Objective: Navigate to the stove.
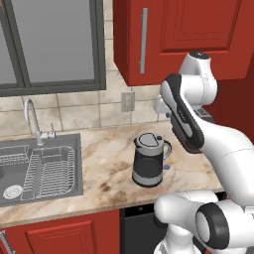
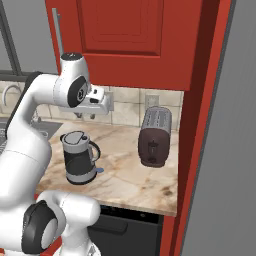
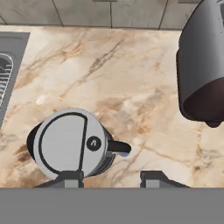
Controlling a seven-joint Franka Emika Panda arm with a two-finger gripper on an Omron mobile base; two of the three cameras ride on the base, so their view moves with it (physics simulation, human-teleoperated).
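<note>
The big marble counter ran under red cupboards. A sink sat in it on the left. A dark toaster stood on the right, with a grey kettle between them. The pincer hung above the kettle, its fingers wide apart, holding nothing. Where the stove stood could not be told.
</note>
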